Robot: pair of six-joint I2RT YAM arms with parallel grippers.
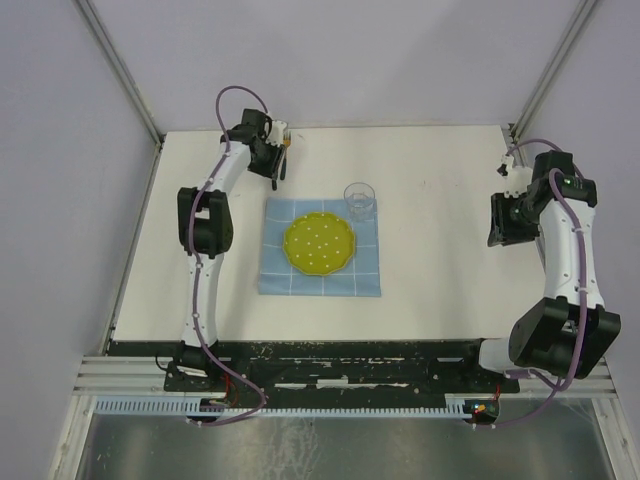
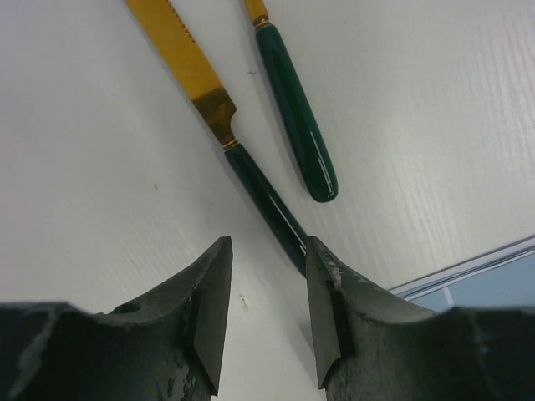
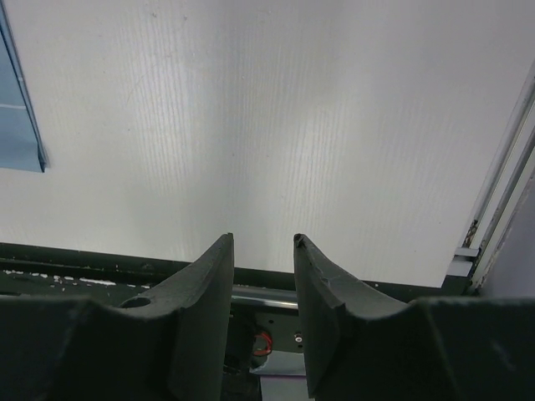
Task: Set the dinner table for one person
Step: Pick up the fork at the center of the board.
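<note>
The dinner table [image 1: 440, 280] is a large off-white top. A light-blue gridded cloth [image 1: 272, 278] lies at its middle with a yellow plate [image 1: 318, 243] on it and a clear glass [image 1: 360, 199] at the cloth's far right corner. My left gripper [image 2: 267, 242] hovers open at the far left, just off the cloth's corner. A knife [image 2: 180, 46] with a gold blade and dark green handle lies on the table there. The handle's end runs under my right fingertip [image 2: 322, 276], with nothing between the jaws. A second green-handled utensil [image 2: 297, 117] lies beside the knife. My right gripper [image 3: 263, 238] stands open and empty over bare table at the right.
The left gripper [image 1: 278, 168] is near the back wall, the right gripper [image 1: 503, 232] near the right edge rail [image 3: 501, 192]. A cloth edge [image 3: 17, 125] shows left in the right wrist view. The black base rail [image 1: 330, 352] runs along the near edge.
</note>
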